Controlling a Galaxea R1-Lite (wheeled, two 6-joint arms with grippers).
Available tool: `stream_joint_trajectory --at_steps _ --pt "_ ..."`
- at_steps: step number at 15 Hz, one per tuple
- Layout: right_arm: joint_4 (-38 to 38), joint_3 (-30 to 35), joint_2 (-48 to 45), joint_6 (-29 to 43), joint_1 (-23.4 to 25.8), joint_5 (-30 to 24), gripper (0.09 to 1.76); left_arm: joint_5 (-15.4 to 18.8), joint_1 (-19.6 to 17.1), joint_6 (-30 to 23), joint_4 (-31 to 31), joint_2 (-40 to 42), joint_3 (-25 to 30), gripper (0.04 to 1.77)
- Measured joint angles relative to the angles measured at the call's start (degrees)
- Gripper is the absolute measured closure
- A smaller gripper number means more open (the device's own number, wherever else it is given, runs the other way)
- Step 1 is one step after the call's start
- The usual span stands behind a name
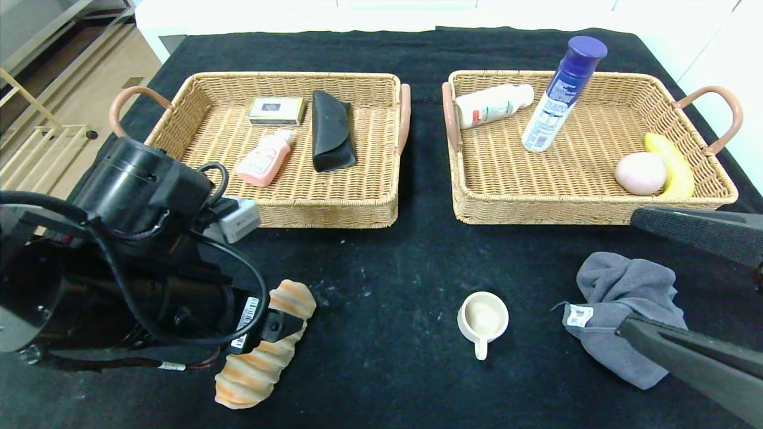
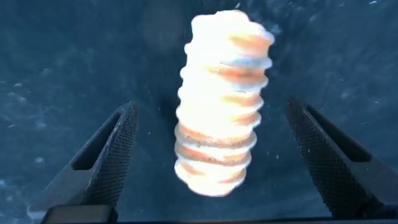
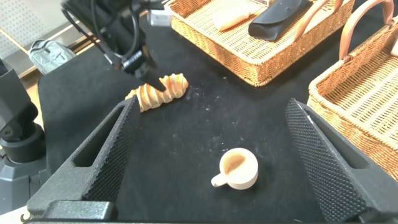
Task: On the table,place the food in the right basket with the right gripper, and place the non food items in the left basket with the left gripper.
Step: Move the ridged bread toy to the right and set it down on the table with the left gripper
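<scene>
From the head camera I count two baskets at the top of the frame, both already partly filled. The left basket (image 1: 381, 208) in the upper left holds a small flat box (image 1: 277, 111), a pink bottle (image 1: 265, 158) and a black glasses case (image 1: 331, 131), all non-food, so that side looks correctly stocked so far. The right basket (image 1: 459, 205) in the upper right holds a banana (image 1: 673, 162) and a pale pink round item (image 1: 640, 173) at its right end, but also a white bottle (image 1: 495, 105) lying down and a tall blue-capped spray can (image 1: 563, 92) standing upright, which do not read as food to me. Three things remain on the black table (image 1: 387, 369): a bread roll (image 1: 265, 351) at lower left, a small cream cup (image 1: 483, 320) at lower centre, and a grey cloth (image 1: 626, 310) at lower right. My left gripper (image 2: 214, 152) is down over the bread roll with its fingers spread wide on either side, touching nothing as far as I can tell from the wrist camera. That worries me, since bread is food and belongs to the right arm. My right gripper (image 3: 211, 155) is also spread wide and empty, hanging at the lower right of the head view near the grey cloth. I judge the job a bit past halfway, with the roll, cup and cloth still to sort.
</scene>
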State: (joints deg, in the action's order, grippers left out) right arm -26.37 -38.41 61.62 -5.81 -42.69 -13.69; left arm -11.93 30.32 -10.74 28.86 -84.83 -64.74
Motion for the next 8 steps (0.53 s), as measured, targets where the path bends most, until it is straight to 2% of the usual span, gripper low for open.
stream_joint_trajectory --at_steps 3,8 --pt "0.0 0.0 0.0 0.0 0.0 0.0 0.14 0.0 -0.1 0.0 -3.7 -2.0 1.9 0.10" --pt "-0.1 0.0 0.0 0.0 0.0 0.0 0.14 -0.3 -0.3 -0.1 -3.8 -4.4 2.3 0.10"
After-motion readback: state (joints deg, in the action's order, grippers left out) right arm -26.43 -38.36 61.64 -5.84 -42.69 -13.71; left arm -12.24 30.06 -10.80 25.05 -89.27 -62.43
